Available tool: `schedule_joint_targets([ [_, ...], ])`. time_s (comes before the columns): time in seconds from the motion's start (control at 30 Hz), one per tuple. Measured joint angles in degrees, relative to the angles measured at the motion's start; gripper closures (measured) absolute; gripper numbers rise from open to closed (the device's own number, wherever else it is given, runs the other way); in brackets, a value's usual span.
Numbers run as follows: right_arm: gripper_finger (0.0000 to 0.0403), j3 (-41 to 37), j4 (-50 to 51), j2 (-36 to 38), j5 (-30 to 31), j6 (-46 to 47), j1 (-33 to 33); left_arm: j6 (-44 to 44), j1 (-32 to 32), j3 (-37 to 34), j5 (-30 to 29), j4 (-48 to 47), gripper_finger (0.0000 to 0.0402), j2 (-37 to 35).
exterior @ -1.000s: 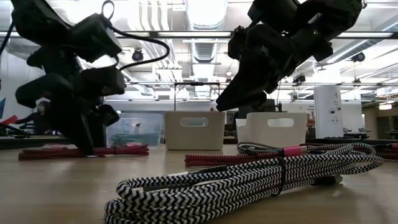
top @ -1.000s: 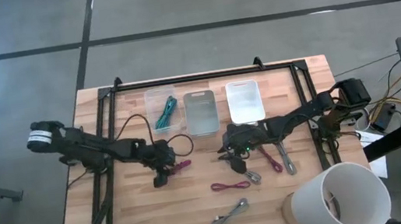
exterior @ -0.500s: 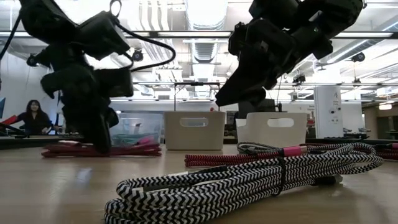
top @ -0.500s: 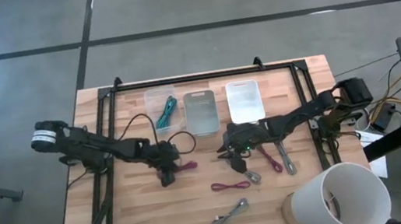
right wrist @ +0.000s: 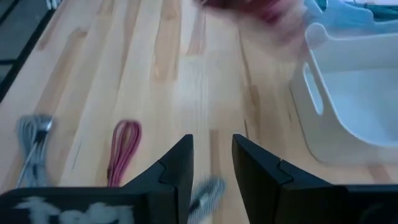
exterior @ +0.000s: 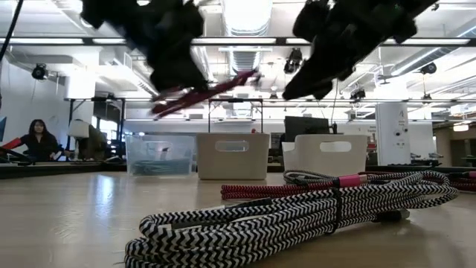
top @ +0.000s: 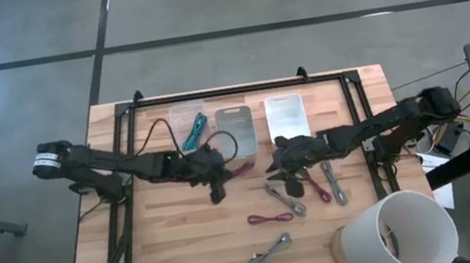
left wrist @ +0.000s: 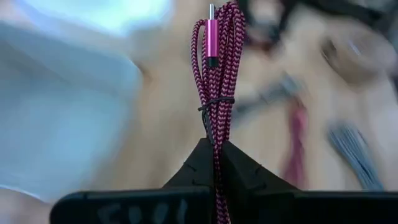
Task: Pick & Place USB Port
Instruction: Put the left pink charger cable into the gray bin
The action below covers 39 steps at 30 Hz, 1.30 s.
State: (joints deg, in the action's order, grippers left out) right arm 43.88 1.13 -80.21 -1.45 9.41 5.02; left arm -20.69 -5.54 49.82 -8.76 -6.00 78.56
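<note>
A pink braided USB cable (left wrist: 216, 68), coiled into a tied bundle, is up in the air with my left gripper (left wrist: 215, 155) shut on it. In the high view the cable (top: 240, 169) hangs over the table's middle, just near the grey bin (top: 235, 131). My right gripper (right wrist: 211, 163) hovers open above the wood to the right of it, with nothing between its fingers. The low view shows the pink cable (exterior: 212, 91) high above the tabletop. My left gripper pinches the bundle's several strands (left wrist: 215, 140) between its two fingers, on the stretch behind the black tie (left wrist: 214, 102). The rest of the bundle runs on past the fingertips to its metal plug (left wrist: 211, 31). The bundle is lifted clear of the table, slanting upward.
At the far side stand a clear bin (top: 190, 128) with a teal cable, the grey bin and a white bin (top: 286, 117). A black-and-white cable (top: 283, 198), red cables (top: 270, 218) and grey ones (top: 268, 251) lie on the wood. A white cylinder (top: 396, 229) stands near right.
My left gripper has taken hold of the pink cable, risen and gone toward the table's middle. The bundle, which lay flat on the wood, now hangs clear of it, tipped upward. My right gripper has risen a little and drawn back toward the right.
</note>
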Motion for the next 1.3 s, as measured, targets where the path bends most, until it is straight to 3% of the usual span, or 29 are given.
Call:
schedule_joint_targets([
  [0.13, 0.0302, -0.1, 5.5, 4.7, 0.0, 0.2, 0.0, 0.7, 1.3, 3.9, -11.2, 0.2, 0.0383, 0.0],
  [0.23, 0.0307, -0.3, 5.6, 6.7, 0.1, 0.9, 0.0, 0.5, 3.7, 4.6, -15.9, 5.8, 0.0385, 0.4],
  [0.43, 0.0318, -0.3, 5.5, 7.2, 0.1, 0.2, 0.0, -5.2, 10.5, 4.4, -11.0, 13.4, 0.0386, 6.0],
  [0.77, 0.033, -0.3, 6.0, 4.9, 0.1, -5.1, 0.0, -7.0, 19.1, 4.3, -9.7, 15.4, 0.0386, 17.2],
  [1.3, 0.0317, -0.4, 5.8, 2.6, 0.1, -4.9, 0.0, -10.7, 20.6, 4.3, -7.7, 14.5, 0.0381, 24.0],
])
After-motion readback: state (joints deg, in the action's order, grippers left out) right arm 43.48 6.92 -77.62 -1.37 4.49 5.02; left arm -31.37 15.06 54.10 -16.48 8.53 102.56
